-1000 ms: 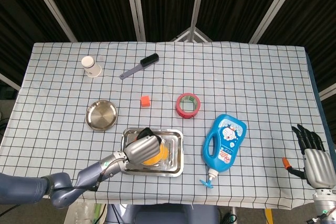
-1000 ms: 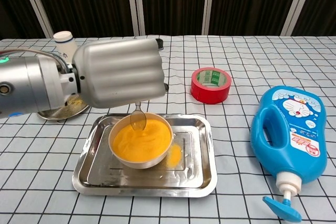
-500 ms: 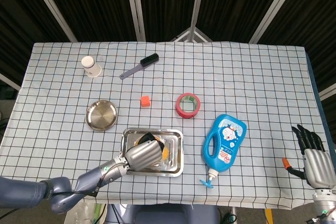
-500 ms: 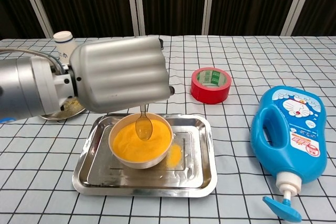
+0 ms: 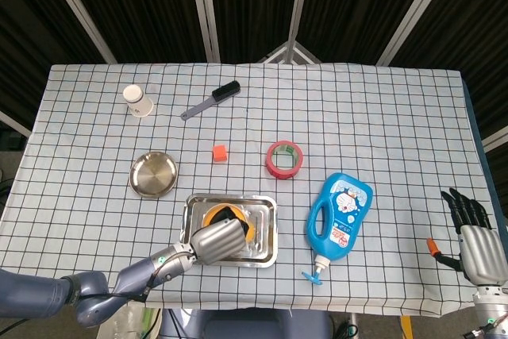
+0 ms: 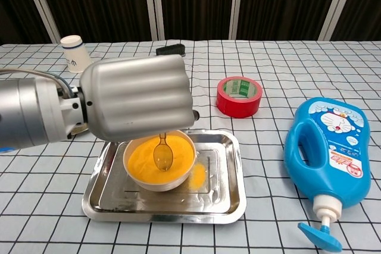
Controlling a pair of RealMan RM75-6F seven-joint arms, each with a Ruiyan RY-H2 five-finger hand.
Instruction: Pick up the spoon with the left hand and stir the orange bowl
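A white bowl of orange powder (image 6: 159,163) stands in a steel tray (image 6: 226,191); in the head view the bowl (image 5: 249,232) shows only as an orange sliver past my hand. My left hand (image 6: 137,99) hovers over the bowl's near-left side and holds a clear plastic spoon (image 6: 162,155) pointing down, its tip low over or in the powder. In the head view the left hand (image 5: 217,241) covers most of the bowl. My right hand (image 5: 475,237) hovers at the table's far right edge, fingers apart, holding nothing.
Some orange powder (image 6: 197,175) lies spilled in the tray. A blue detergent bottle (image 6: 330,153) lies right of the tray, red tape roll (image 6: 239,96) behind it. A steel plate (image 5: 153,174), paper cup (image 5: 136,100), brush (image 5: 211,100), small orange block (image 5: 219,152) sit further back.
My left hand has pulled toward the table's near edge, carrying the spoon from the bowl's far rim across to its middle.
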